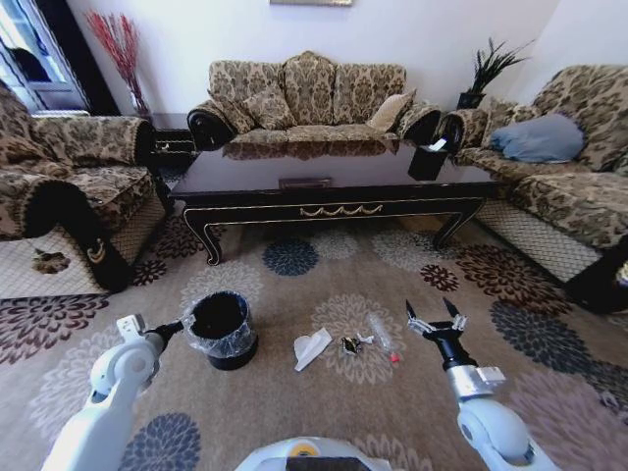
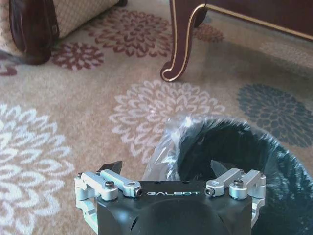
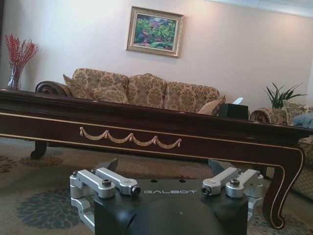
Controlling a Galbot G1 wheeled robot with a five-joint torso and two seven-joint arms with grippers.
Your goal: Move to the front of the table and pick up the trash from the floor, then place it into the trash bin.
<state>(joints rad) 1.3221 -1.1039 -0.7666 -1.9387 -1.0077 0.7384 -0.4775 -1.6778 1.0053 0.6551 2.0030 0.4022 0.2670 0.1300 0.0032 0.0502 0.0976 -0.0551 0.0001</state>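
The dark glossy table [image 1: 334, 186] with gold scrollwork on its front rail stands ahead; the right wrist view looks at its rail [image 3: 146, 132]. On the carpet in front lie the trash pieces: a folded white paper scrap [image 1: 312, 347], a small dark wrapper [image 1: 350, 344] and a clear red-capped tube [image 1: 382, 336]. The round black trash bin [image 1: 220, 329] with its clear bag stands left of them, and its bag rim [image 2: 225, 147] shows in the left wrist view. My left gripper [image 1: 179, 329] hovers right at the bin's left rim, open. My right gripper [image 1: 434, 316] is open, just right of the tube.
Patterned sofas ring the table: one behind [image 1: 312, 98], an armchair at left [image 1: 69, 186], another sofa at right [image 1: 559, 167] with a blue cushion. A black tissue box [image 1: 429, 159] sits on the table's right end. A curved table leg [image 2: 182, 44] stands beyond the bin.
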